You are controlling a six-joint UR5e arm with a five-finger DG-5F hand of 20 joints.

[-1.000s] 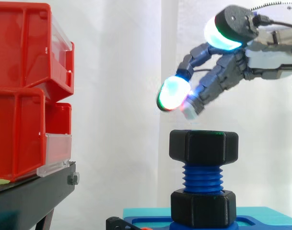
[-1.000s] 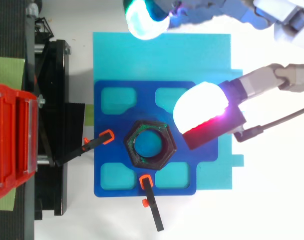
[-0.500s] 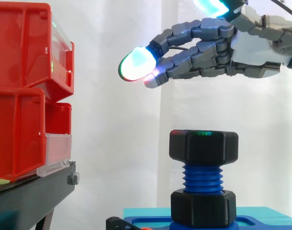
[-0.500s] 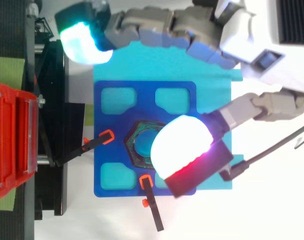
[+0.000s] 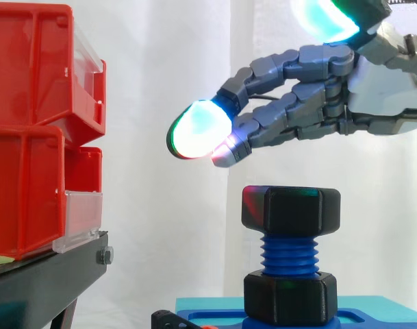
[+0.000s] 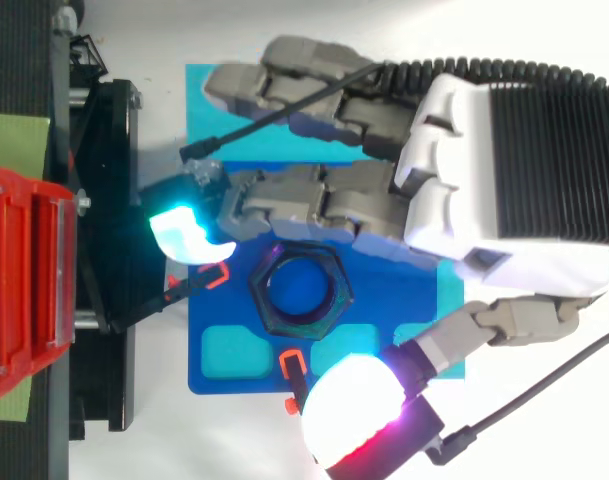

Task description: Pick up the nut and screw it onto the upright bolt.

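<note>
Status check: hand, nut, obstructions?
Hand open, fingers straight, hovering above nut, no contact. Nut sits at top of blue bolt. Nothing between hand and nut.

White curtain (image 5: 160, 103) behind red bins (image 5: 30, 89) on a black stand (image 5: 44, 281).

You'll find the nut (image 5: 291, 208) is matt black plastic and the bolt (image 5: 289, 255) ridged blue plastic. Red bins (image 5: 30, 130): glossy plastic. Curtain (image 5: 167, 82): white cloth. Hand (image 5: 383, 103): matt grey plastic.
</note>
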